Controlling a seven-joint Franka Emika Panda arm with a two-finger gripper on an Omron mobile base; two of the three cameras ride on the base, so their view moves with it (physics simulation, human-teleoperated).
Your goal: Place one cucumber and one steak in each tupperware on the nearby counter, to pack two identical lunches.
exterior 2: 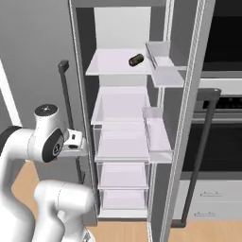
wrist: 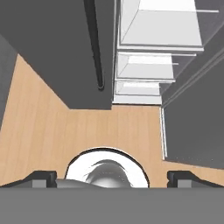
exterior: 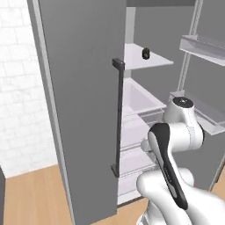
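My gripper [wrist: 111,178] is spread wide and holds nothing, pointing down at the wooden floor [wrist: 87,131]; a cucumber [exterior 2: 136,59] lies on the open fridge's top shelf [exterior 2: 113,66]

A cucumber [exterior 2: 136,59] lies on the top shelf [exterior 2: 113,66] inside the open fridge [exterior 2: 123,142], above the drawers [exterior 2: 124,177]. The left door [exterior: 79,110] stands ajar beside the arm [exterior 2: 47,142]; an oven [exterior 2: 222,94] sits right of the fridge.
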